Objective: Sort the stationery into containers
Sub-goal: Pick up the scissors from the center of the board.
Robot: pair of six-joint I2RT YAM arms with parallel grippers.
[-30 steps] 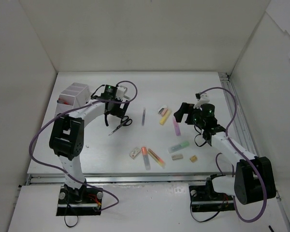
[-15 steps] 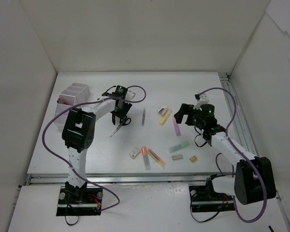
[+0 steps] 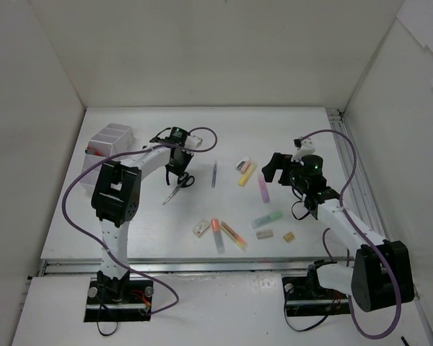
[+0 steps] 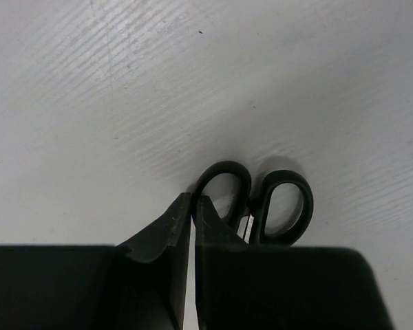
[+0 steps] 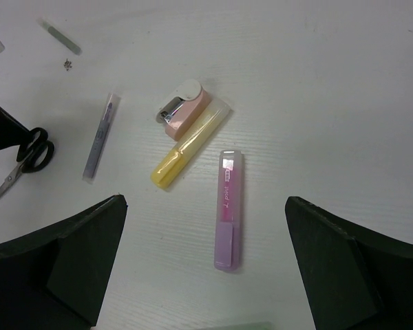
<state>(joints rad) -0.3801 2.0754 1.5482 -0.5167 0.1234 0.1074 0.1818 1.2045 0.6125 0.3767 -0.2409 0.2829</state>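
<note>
The black-handled scissors (image 3: 177, 190) are laid diagonally, blades pointed near-left. The left gripper (image 4: 193, 203) is closed against one handle loop (right gripper (image 5: 208, 265) spread wide).

White table (image 3: 130, 231), white organiser (image 3: 110, 140) at ten o'clock, black scissors (image 3: 179, 185) near nine, thin pen (image 3: 214, 174) at centre, yellow highlighter (image 3: 246, 174) and pink highlighter (image 3: 263, 189) toward three, green highlighter (image 3: 267, 218), erasers (image 3: 264, 233), orange highlighter (image 3: 215, 226) around five.

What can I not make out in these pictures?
- Left wrist view: the blades of the scissors are hidden behind the shut left gripper. Whether it pinches a handle is unclear.
- Top view: what lies inside the organiser is too small to tell.
- Right wrist view: a pale green item is cut off by the bottom edge.
</note>
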